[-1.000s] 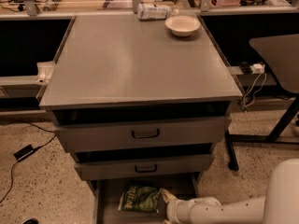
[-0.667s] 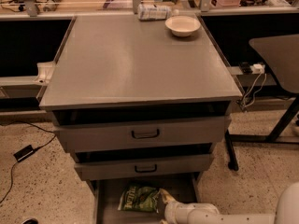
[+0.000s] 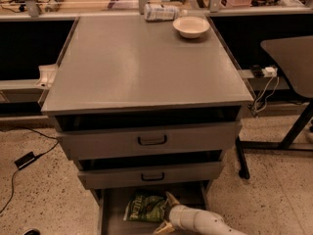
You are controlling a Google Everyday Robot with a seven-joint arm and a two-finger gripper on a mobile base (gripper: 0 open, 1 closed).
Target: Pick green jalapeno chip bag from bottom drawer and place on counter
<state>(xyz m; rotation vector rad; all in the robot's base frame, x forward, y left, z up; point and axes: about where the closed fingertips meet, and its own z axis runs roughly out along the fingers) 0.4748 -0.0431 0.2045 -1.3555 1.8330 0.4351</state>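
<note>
We see the hand (image 3: 167, 213), fingers spread wide, reaching into the bottom drawer (image 3: 110, 214) at its front. The bag (image 3: 143, 208) lies inside that drawer, right at the fingertips. High above the drawer, the tabletop (image 3: 137, 67) carries a bowl (image 3: 191, 26).

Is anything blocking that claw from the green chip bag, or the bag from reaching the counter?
Nothing visible lies between the gripper and the green jalapeno chip bag; its open jaws sit at the bag's right end in the bottom drawer. The two upper drawers jut out between it and the counter.
</note>
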